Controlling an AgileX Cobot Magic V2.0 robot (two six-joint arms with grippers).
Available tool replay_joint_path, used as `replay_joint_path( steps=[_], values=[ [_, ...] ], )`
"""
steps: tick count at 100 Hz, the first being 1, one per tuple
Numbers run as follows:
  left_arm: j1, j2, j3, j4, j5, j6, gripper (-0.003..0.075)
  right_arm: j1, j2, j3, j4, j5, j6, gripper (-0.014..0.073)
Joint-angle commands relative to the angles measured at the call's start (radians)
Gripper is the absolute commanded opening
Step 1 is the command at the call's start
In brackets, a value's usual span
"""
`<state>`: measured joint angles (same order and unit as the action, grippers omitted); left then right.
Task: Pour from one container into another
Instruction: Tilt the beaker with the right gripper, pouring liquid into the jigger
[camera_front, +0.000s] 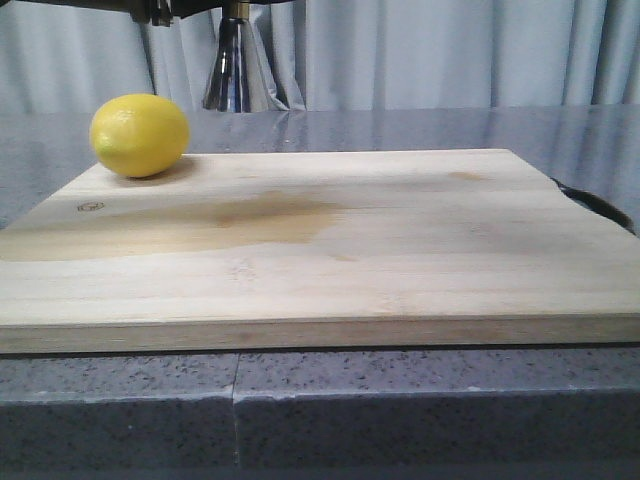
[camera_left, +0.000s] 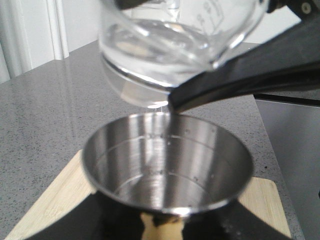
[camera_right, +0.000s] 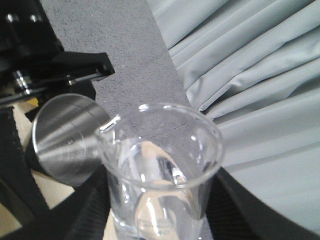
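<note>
Beaker (camera_left: 175, 45), tilted, hangs just above the open jigger (camera_left: 167, 167), its lip over the steel cup; a thin stream of clear liquid falls in. The right end effector (camera_right: 155, 220) is closed around the beaker, and the left end effector (camera_left: 160, 227) holds the jigger. On the wooden board (camera_front: 320, 250) lies 1 lemon (camera_front: 139, 134), near its far left corner. The board rests on a grey speckled worktop (camera_front: 400, 410). White markings on the glass are too blurred to read.

Item count: one lemon (camera_front: 139, 134), on the far left corner of one cutting board (camera_front: 330, 250); one steel jigger (camera_left: 167, 165); one glass beaker (camera_left: 175, 45) directly above the jigger.
</note>
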<state>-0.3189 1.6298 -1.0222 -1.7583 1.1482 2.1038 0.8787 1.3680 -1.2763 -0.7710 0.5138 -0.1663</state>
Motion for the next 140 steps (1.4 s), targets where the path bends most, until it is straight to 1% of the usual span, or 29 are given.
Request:
replay_joint_path(
  steps=[1, 38, 140],
  values=[
    [-0.009, -0.044, -0.03, -0.085, 0.053, 0.001, 0.0239, 0.003, -0.022, -0.04, -0.09, -0.059, -0.007, 0.0309],
    [-0.009, -0.044, -0.03, -0.085, 0.053, 0.001, 0.0239, 0.003, -0.018, -0.04, -0.242, -0.059, -0.007, 0.0309],
    [-0.009, -0.044, -0.03, -0.085, 0.053, 0.001, 0.0239, 0.003, -0.018, -0.04, -0.372, -0.061, -0.018, 0.0309]
  ],
)
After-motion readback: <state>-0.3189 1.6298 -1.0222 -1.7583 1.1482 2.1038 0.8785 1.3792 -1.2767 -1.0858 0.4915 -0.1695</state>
